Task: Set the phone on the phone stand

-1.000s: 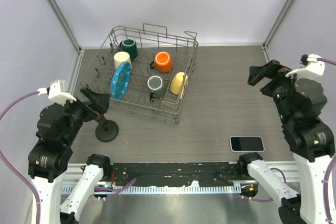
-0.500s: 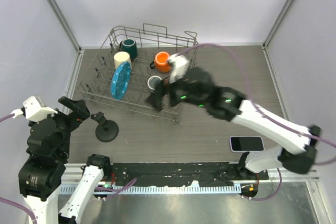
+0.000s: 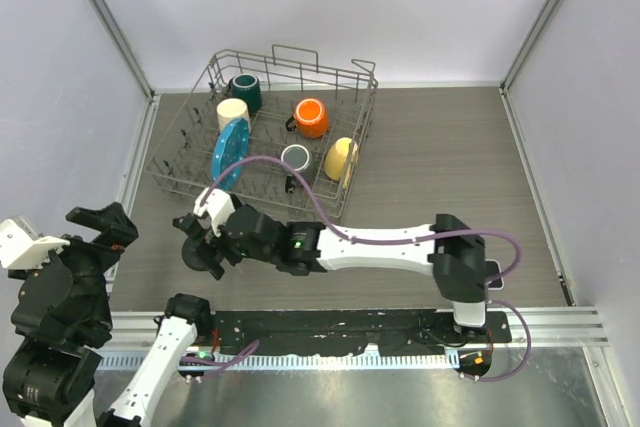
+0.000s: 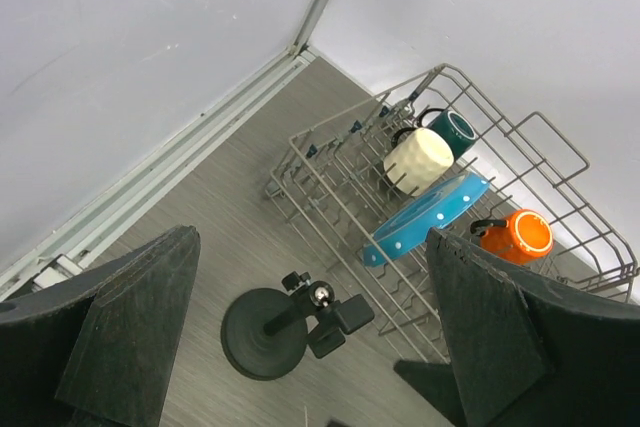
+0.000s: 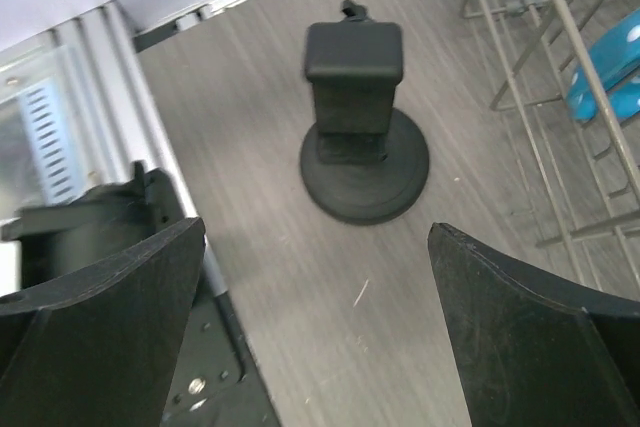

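Tabletop [image 3: 430, 167]: phone stand [image 5: 362, 162], maybe under claw [image 5: 312, 232]

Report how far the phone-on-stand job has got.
Done: nothing; the phone stand is bare. In hand: the right gripper hovers open at the stand, holding nothing; the left gripper is open too. Left: fetching the phone and seating it.

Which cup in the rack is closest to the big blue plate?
The cream cup, right beside the blue plate. The green cup, orange cup, grey cup and yellow cup sit farther off.
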You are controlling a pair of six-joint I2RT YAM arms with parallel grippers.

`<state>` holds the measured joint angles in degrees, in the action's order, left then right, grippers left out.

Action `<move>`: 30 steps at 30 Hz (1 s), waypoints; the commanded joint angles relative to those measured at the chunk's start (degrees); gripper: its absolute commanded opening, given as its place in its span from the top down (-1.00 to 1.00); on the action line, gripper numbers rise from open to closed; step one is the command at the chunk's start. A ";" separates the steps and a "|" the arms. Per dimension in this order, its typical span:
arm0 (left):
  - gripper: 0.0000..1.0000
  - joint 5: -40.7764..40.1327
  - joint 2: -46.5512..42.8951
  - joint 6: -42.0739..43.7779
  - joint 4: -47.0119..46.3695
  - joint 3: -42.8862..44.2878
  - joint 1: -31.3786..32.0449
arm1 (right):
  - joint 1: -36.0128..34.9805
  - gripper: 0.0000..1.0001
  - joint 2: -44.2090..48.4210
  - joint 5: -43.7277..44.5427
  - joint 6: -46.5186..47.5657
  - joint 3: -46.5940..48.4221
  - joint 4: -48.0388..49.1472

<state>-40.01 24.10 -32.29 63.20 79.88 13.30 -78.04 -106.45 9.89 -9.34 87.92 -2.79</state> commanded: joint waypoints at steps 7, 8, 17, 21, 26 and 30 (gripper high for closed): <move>-0.99 2.57 -1.16 0.57 -0.09 -1.30 0.85 | 0.52 -0.98 -11.93 9.35 4.16 14.11 10.26; -1.00 2.57 -1.24 0.65 -0.01 -1.30 0.94 | 0.61 -0.98 -13.67 10.75 4.16 16.12 10.00; -0.99 2.48 -3.61 1.09 -0.62 -2.97 2.43 | 2.63 -0.65 -17.12 6.73 -2.69 18.78 10.25; -0.99 2.65 -6.34 0.65 -2.46 -4.64 3.57 | 3.42 -0.17 -17.73 4.35 -6.91 17.99 10.70; -0.99 4.32 -9.50 0.74 -5.01 -6.84 4.72 | 3.68 0.60 -16.95 3.73 -9.55 16.32 11.05; -0.99 5.46 -9.42 0.92 -5.10 -7.19 4.98 | 3.77 0.99 -13.70 5.05 -9.03 13.86 10.70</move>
<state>-36.34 14.41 -32.29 61.56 73.30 17.87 -74.50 -124.01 14.04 -16.91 103.96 6.55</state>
